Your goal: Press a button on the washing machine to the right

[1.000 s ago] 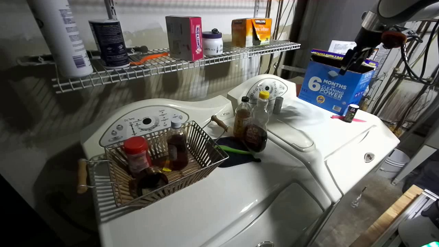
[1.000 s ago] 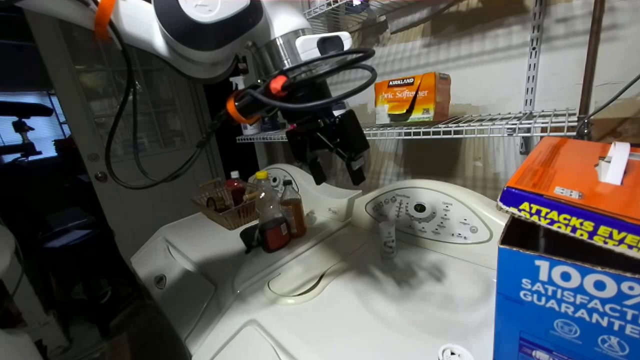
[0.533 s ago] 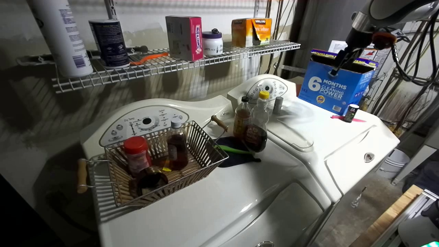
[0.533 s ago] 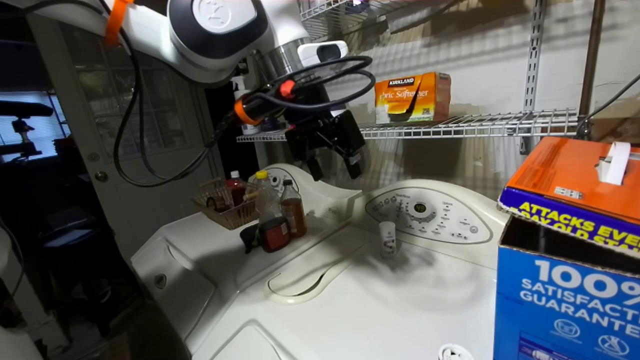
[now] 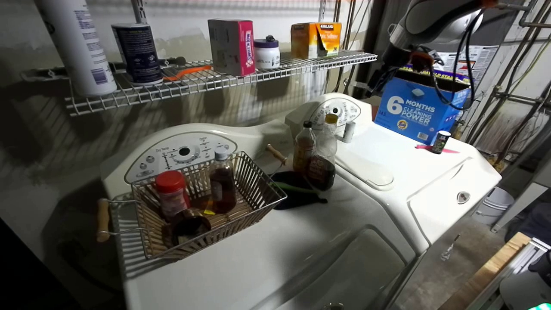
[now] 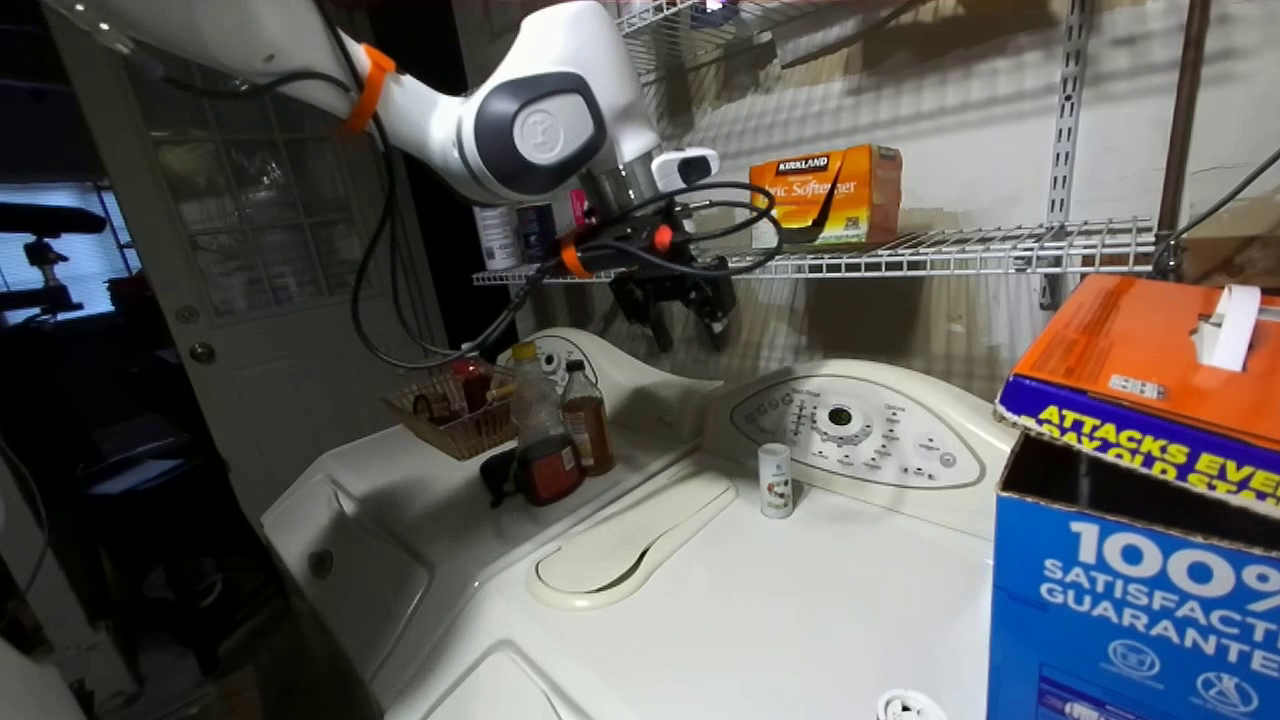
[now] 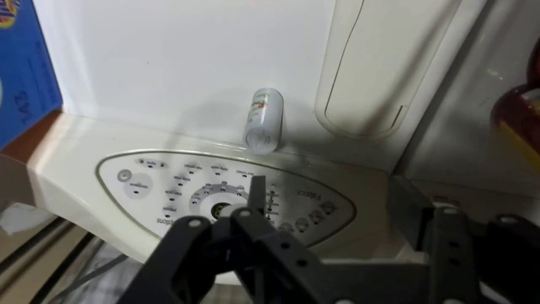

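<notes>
The washing machine point(image 6: 820, 600) is white with a smooth lid. It also shows in an exterior view point(image 5: 387, 142) and in the wrist view point(image 7: 168, 76). Its rounded console point(image 6: 870, 440) has several buttons and a dial with a small lit yellow-green display point(image 7: 219, 210). My gripper point(image 6: 690, 338) hangs in the air above and in front of the wall behind the consoles. In the wrist view, my gripper point(image 7: 329, 185) is open and empty, with one finger over the console's face and the other past its "Fabrics" end. The left finger hides part of the dial and buttons.
A white shaker point(image 6: 775, 480) stands before the console. Two bottles point(image 6: 547, 440) point(image 6: 588, 420) and a wire basket point(image 5: 206, 206) stand on the neighbouring dryer point(image 5: 327, 241). A blue detergent box point(image 5: 422, 107) stands on the washer. A wire shelf point(image 6: 940, 255) runs above.
My arm and gripper have moved towards the wall and consoles, leftwards in an exterior view and farther off in an exterior view. The gripper is still open but has begun to close. Its shadow has shifted off the shaker.
</notes>
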You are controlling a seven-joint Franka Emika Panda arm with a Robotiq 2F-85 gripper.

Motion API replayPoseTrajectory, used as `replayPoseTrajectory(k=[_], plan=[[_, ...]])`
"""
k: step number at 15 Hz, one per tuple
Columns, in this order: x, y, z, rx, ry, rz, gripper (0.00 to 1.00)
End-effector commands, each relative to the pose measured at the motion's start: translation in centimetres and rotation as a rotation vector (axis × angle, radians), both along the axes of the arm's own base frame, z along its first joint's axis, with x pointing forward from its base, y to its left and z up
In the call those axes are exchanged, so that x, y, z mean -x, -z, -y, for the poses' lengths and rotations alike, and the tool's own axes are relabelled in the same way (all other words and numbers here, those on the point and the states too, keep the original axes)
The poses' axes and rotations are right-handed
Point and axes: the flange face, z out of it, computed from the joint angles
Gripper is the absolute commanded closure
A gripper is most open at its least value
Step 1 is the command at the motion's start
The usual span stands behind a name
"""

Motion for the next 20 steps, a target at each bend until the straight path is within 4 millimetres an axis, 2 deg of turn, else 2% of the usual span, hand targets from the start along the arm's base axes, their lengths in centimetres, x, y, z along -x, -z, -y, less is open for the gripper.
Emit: replayPoseTrajectory(k=[1, 6, 8, 12, 17, 20], plan=[[-5.4, 2.7, -0.7, -0.042, -0.038, 0.043, 0.55], [-9.5, 6.9, -1.2, -0.042, -0.053, 0.096, 0.90], [-10.7, 8.0, -0.8, -0.051, -0.031, 0.121, 0.99], [-12.8, 10.0, -0.6, -0.077, -0.020, 0.151, 1.00], [-15.1, 11.6, -1.7, -0.090, -0.045, 0.189, 1.00], [-16.1, 12.7, -1.6, -0.096, -0.045, 0.186, 1.00]])
